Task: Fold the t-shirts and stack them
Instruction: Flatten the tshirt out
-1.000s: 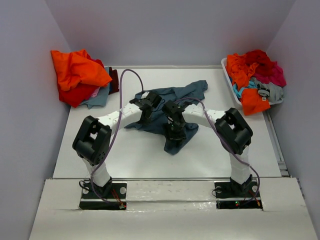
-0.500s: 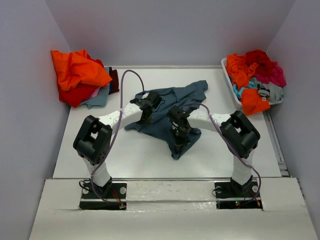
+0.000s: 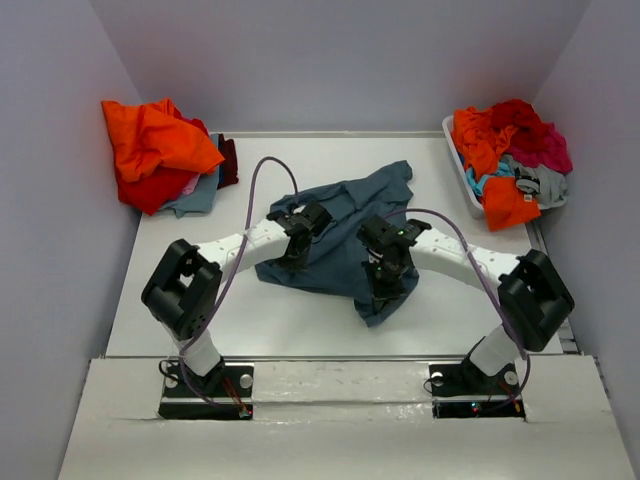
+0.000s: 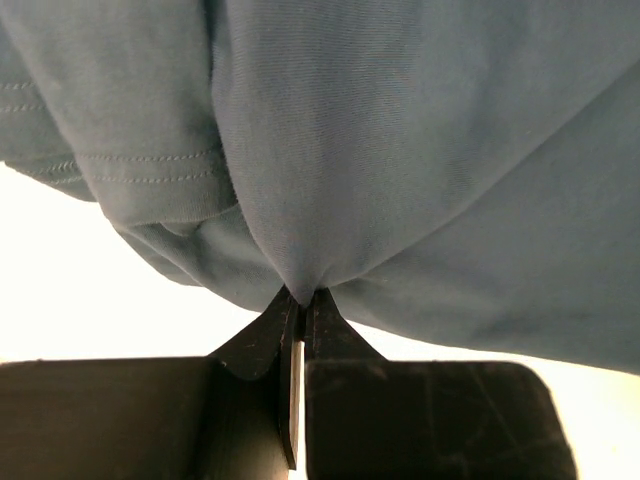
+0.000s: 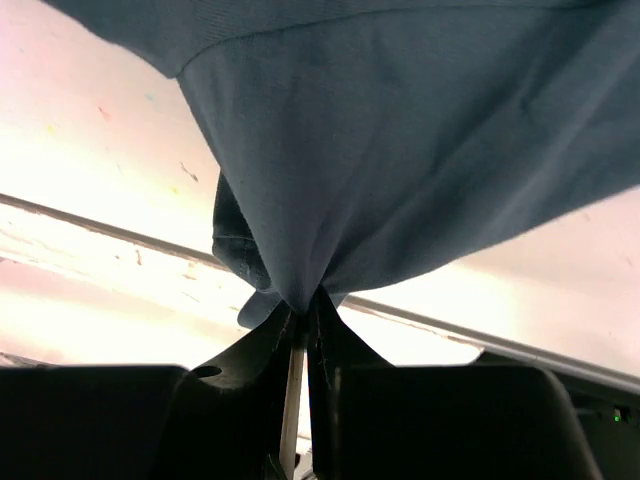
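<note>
A dark slate-blue t-shirt (image 3: pixel 345 225) lies crumpled at mid-table in the top view. My left gripper (image 3: pixel 297 250) is shut on a pinch of its cloth at the left edge; the left wrist view shows the slate-blue t-shirt (image 4: pixel 400 150) gathered into the left gripper's (image 4: pixel 301 298) tips. My right gripper (image 3: pixel 385 283) is shut on the shirt's near right part. In the right wrist view the slate-blue t-shirt (image 5: pixel 400 150) hangs bunched from the right gripper (image 5: pixel 304 300). Other t-shirts, orange and red, lie in a pile (image 3: pixel 155 150) at the back left.
A white basket (image 3: pixel 461 175) at the back right holds more orange, red, teal and grey shirts (image 3: pixel 510 150). Grey walls close in the table (image 3: pixel 300 320) on three sides. A purple cable (image 3: pixel 245 225) loops over the left arm.
My right gripper closed on the shirt and moved right and toward the near edge with it. The left gripper, still shut on the cloth, shifted slightly nearer. The shirt spread wider.
</note>
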Motion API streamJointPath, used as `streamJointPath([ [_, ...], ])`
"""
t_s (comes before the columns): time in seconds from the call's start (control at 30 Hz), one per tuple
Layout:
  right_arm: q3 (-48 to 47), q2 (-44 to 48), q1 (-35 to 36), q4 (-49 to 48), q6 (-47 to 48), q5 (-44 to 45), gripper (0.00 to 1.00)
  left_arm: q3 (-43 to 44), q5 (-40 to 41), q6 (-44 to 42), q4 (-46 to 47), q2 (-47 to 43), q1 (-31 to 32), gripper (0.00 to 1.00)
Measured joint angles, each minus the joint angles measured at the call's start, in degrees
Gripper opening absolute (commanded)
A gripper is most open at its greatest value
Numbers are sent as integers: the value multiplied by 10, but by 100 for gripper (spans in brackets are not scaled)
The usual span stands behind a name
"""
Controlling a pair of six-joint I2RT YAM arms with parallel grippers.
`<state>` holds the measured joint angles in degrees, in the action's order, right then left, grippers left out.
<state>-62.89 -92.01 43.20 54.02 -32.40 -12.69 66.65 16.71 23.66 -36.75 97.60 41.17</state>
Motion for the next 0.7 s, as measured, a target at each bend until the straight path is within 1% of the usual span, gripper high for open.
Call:
streamJointPath([
  [0.2, 23, 70, 0, 41, -31, 16, 12, -10, -25, -1, -12, -10, 29, 6],
  [0.33, 28, 109, 0, 67, -57, 27, 12, 10, -34, -10, -23, 7, 59, 6],
  [0.37, 29, 119, 0, 71, -66, 30, 11, 19, -36, -11, -23, 15, 64, 16],
  [0.4, 31, 129, 0, 75, -75, 33, 11, 26, -39, -14, -23, 22, 70, 22],
  [0.43, 34, 142, 0, 81, -85, 36, 11, 35, -43, -18, -23, 32, 75, 35],
  [0.47, 37, 151, 0, 86, -93, 38, 11, 42, -45, -21, -24, 37, 77, 58],
  [0.5, 39, 162, 0, 93, -102, 42, 11, 49, -48, -24, -23, 43, 79, 66],
  [0.57, 42, 181, 0, 106, -115, 48, 12, 62, -52, -28, -24, 50, 79, 74],
  [0.6, 43, 189, 0, 111, -121, 51, 11, 70, -52, -30, -24, 53, 79, 81],
  [0.67, 43, 204, -2, 124, -133, 57, 12, 86, -49, -33, -26, 57, 79, 90],
  [0.7, 43, 211, -4, 129, -138, 60, 12, 94, -46, -34, -27, 59, 78, 90],
])
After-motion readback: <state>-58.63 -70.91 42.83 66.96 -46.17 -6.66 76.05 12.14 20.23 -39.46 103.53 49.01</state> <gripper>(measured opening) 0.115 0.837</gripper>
